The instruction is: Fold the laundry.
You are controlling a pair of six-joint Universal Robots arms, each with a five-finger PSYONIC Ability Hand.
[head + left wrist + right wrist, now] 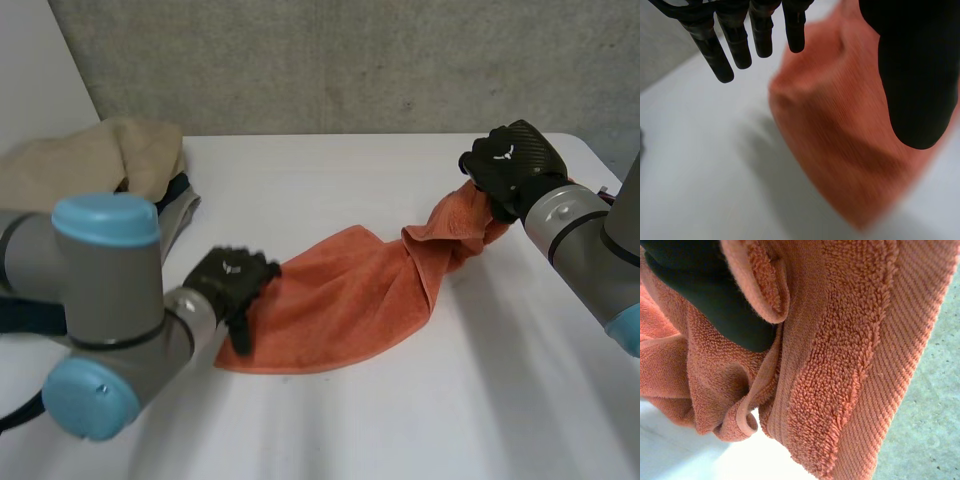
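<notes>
An orange towel [350, 295] lies across the white table [330, 180], flat at its near-left part and twisted into a rope toward the far right. My right hand [510, 165] is shut on the towel's far right end and lifts it off the table. In the right wrist view the towel's terry edge [840, 370] is bunched against my right hand [715, 295]. My left hand [232, 285] moves just above the towel's left edge with straight fingers, open. In the left wrist view its fingers [737, 40] and thumb hover over the towel [850, 135], holding nothing.
A pile of beige and dark laundry [110, 165] sits at the table's far left corner. A grey concrete wall rises behind the table. Bare white tabletop stretches in front of the towel and at the back middle.
</notes>
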